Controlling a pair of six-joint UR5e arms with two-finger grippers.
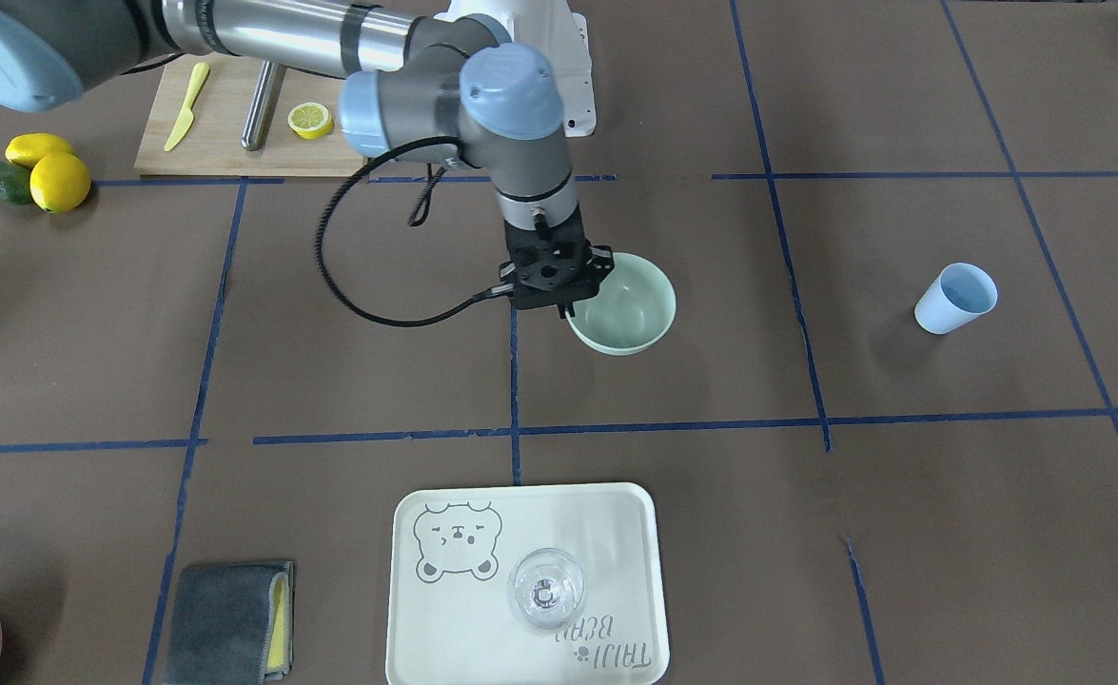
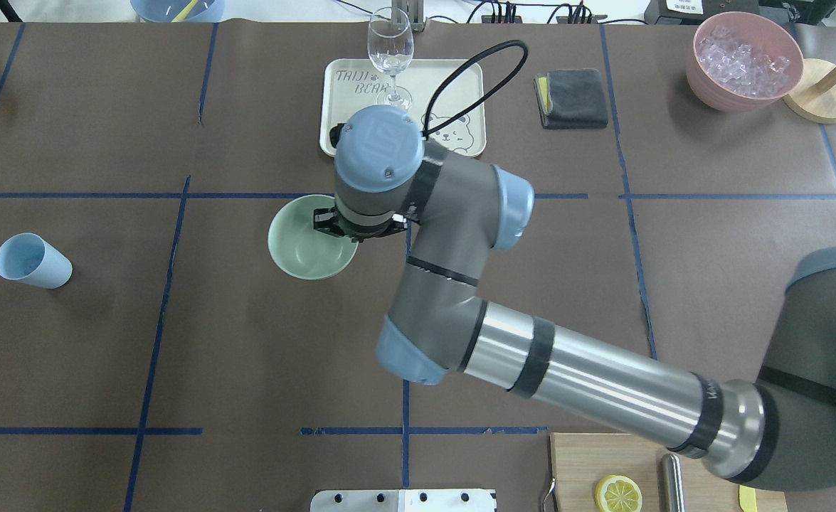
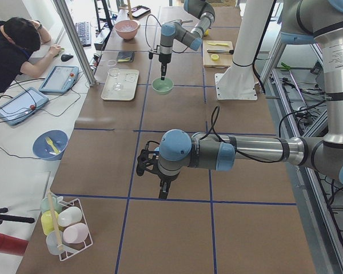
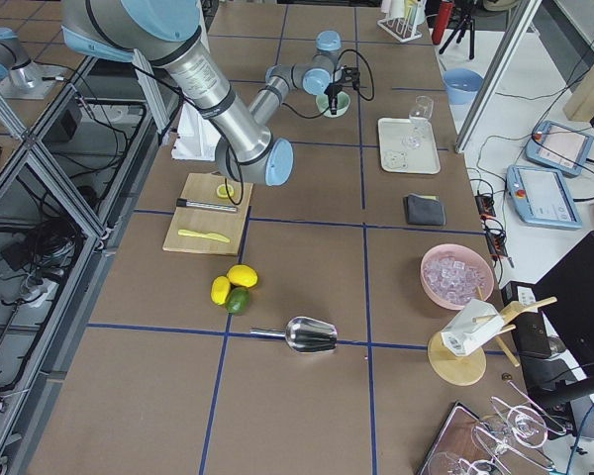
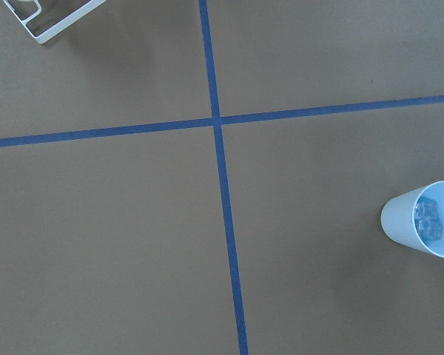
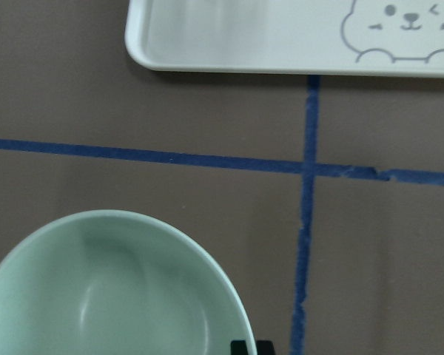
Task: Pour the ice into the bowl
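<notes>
R jaws at bowl [image 1: 635, 309] rim, grip unclear; tray [image 1: 616, 518], glass [image 1: 546, 590] near; cup [image 1: 955, 298] apart.

Robotics lab, tape-gridded table [image 2: 268, 355], aluminium framing [image 3: 74, 40], seemingly an operator's desk [image 3: 17, 171].

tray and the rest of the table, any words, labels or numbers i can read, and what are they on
"TAIJI BEAR": printed on the tray, near its bear drawing; it reads upside down in the front-facing view.
Raised mark on the blue joint cap of the right arm: too faint to read.
Tablet on the side desk: screen too small to read.
No other text or numbers are legible.
</notes>
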